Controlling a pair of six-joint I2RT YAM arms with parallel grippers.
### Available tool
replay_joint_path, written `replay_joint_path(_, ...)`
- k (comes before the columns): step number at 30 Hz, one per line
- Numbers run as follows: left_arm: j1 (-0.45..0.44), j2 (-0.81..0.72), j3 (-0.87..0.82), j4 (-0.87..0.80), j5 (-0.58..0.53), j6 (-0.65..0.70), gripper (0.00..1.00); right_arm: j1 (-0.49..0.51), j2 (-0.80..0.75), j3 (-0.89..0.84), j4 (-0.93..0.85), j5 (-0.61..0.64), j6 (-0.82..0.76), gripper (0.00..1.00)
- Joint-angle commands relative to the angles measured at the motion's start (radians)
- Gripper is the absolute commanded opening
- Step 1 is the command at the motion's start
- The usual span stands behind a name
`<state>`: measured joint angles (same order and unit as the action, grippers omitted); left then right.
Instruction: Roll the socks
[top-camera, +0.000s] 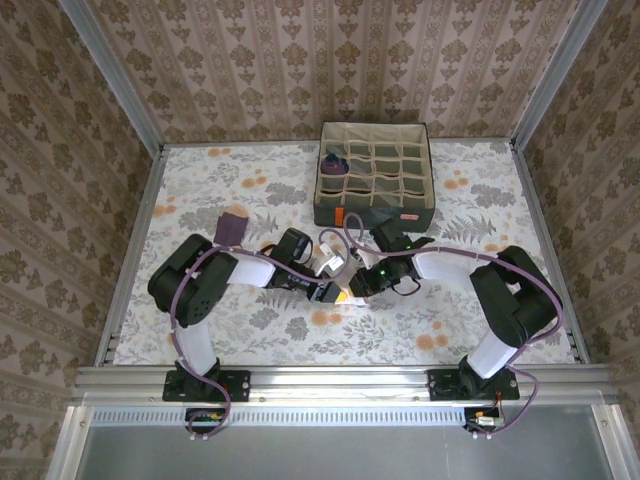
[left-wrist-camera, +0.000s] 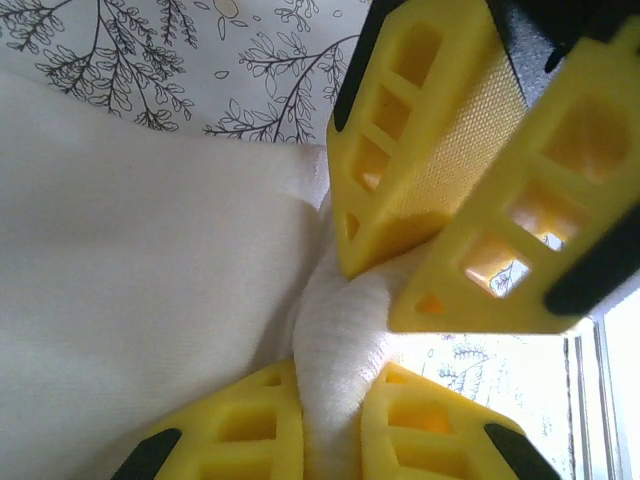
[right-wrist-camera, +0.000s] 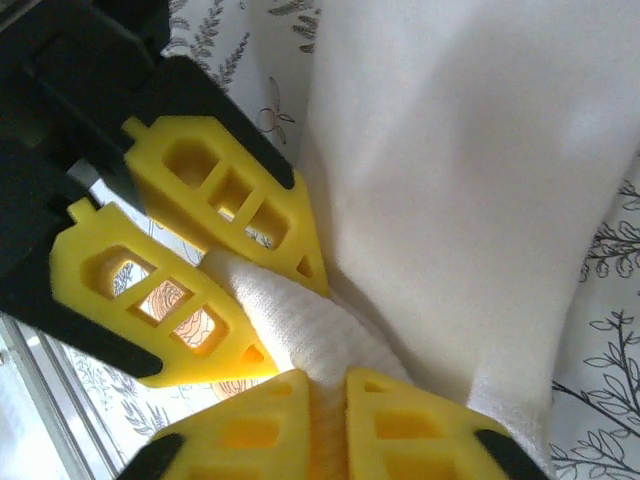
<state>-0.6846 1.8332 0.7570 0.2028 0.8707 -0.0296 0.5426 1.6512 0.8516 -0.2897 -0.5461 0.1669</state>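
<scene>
- Top view: the white sock (top-camera: 329, 262) lies in the middle of the surface (top-camera: 450, 330), where both arms meet. A purple sock (top-camera: 233, 225) lies apart, to the left.
- Left wrist: the left gripper (left-wrist-camera: 335, 395) fingers pinch a fold of the white sock.
- Right wrist: the right gripper (right-wrist-camera: 328, 385) fingers pinch the same fold.

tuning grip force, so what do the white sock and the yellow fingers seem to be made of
White sock: soft knitted fabric, matte; fine ribbing shows where it is pinched.
Yellow fingers: probably rigid moulded or printed plastic, slightly glossy, with hollow cells and a mesh-textured pad face.
</scene>
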Motion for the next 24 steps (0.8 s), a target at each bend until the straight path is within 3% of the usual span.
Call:
replay_joint_path(1, 0.021, -0.023, -0.056, -0.070, -0.159, 0.048, 0.06, 0.010, 0.049, 0.024, -0.146, 0.087, 0.022, 0.07)
replay_joint_path(15, -0.106, -0.415, -0.231, 0.052, -0.409, 0.403, 0.27, -0.009, 0.200, 0.140, -0.277, 0.086, 0.021, 0.05)
replay_joint_path(21, -0.260, -0.566, -0.315, 0.111, -0.680, 0.637, 0.30, -0.009, 0.234, 0.171, -0.305, 0.067, -0.002, 0.05)
replay_joint_path(24, -0.284, -0.553, -0.288, 0.079, -0.736, 0.702, 0.30, -0.009, 0.257, 0.185, -0.315, 0.058, -0.009, 0.06)
